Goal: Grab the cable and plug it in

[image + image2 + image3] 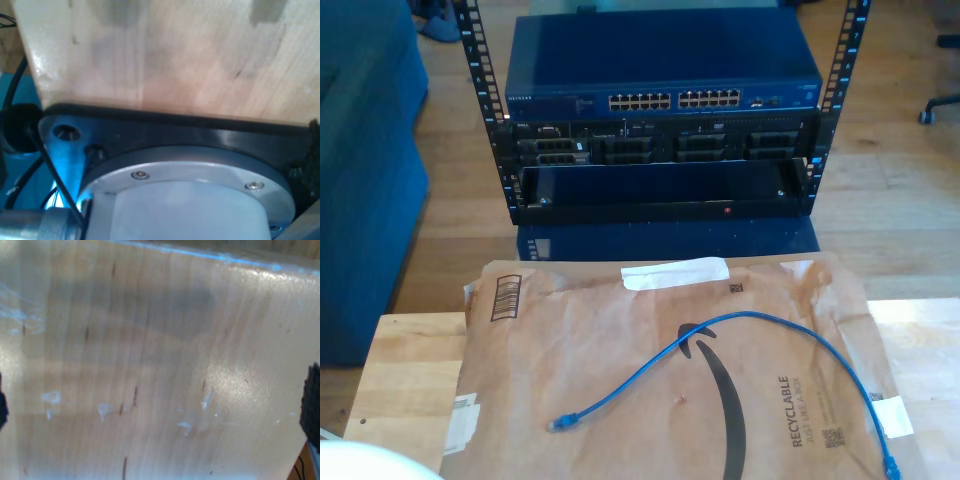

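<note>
I see cable [565, 423]: smooth blue plastic | mailer [620, 400]: creased matt brown paper | table [405, 380]: pale, lightly glossy wood

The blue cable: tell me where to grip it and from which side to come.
Grip the blue cable just behind the plug at its end toward the exterior view's left, probably coming straight down from above. The cable lies flat and loose on the brown paper mailer, and that end rests apart from everything else, its short run leading nearly straight to the plug. A grip there should leave the plug free to point at the switch.
</note>
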